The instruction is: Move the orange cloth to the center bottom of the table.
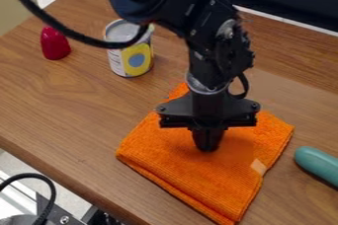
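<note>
At 11 o'clock on the wooden surface (59, 105) stands an upright can (135, 60) with a grey metallic top and a label that shows yellow with a blue disc. Whether its top is sealed or open, and what it holds, I cannot tell. At 10 o'clock, apart from the can, is a small red object (55, 46) with a rounded, narrowing top.

The orange cloth (191, 169) lies folded and fairly flat, reaching from the middle of the view down past 6 o'clock toward the bottom edge. It is beneath the black gripper (206, 149). Taking the fingers (204, 141) as the centre of the dial, one corner of the cloth points to 9 o'clock, another between 2 and 3, and the lowest between 5 and 6; a pale tag (259, 167) sits on it at 4 o'clock. More cloth shows behind the gripper, toward 12.

The fingers point down and are closed together, with their tips at the upper middle of the cloth. They look to be touching it, but whether a bit of fabric is pinched between them I cannot tell.

At 4 o'clock, apart from the cloth, a teal rounded object (318, 165) runs out of view.
</note>
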